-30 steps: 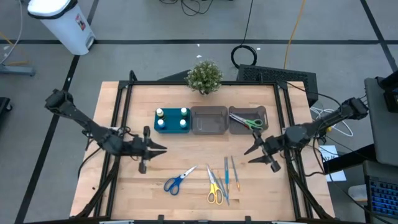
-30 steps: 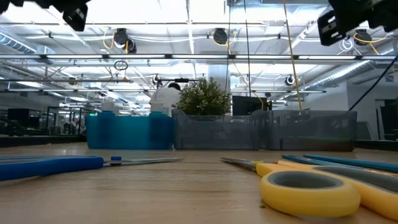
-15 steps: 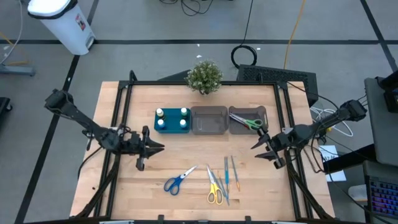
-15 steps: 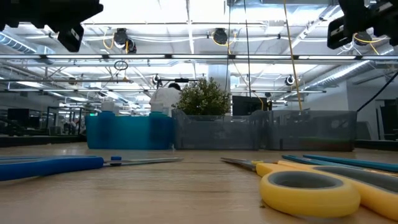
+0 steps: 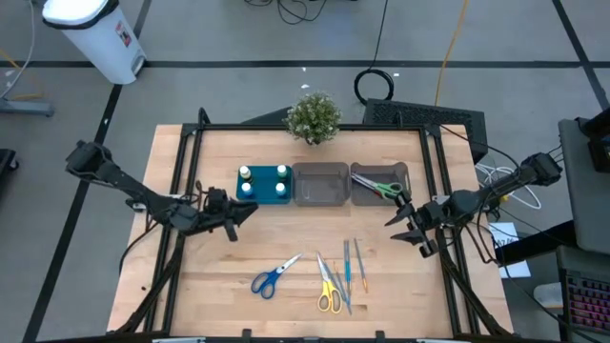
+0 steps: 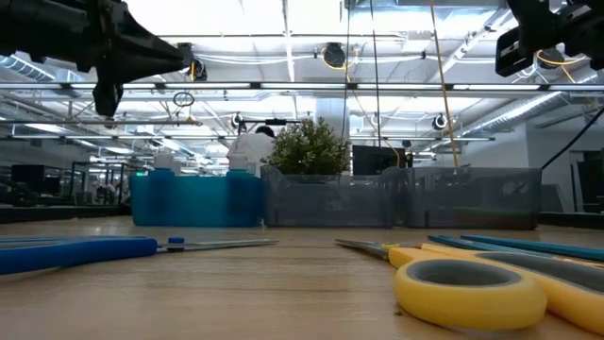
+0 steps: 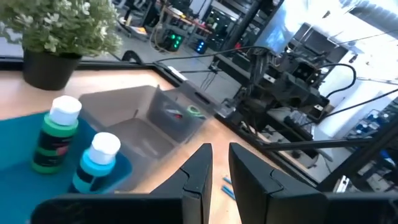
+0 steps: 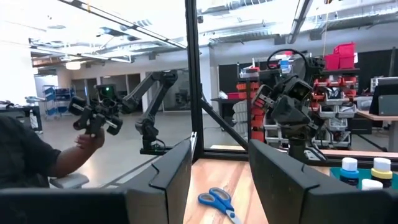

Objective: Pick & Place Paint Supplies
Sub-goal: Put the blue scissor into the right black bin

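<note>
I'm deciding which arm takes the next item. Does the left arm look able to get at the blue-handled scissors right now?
Probably yes. The left gripper hangs near the teal tray, holding nothing, and the blue-handled scissors lie flat on bare wood nearby, apart from the yellow scissors, with nothing between.

Pale wooden table [image 5: 286, 238], translucent grey plastic bins [image 5: 320, 184], glossy yellow plastic scissors handles [image 6: 472, 293], teal tray [image 5: 264, 184]
</note>
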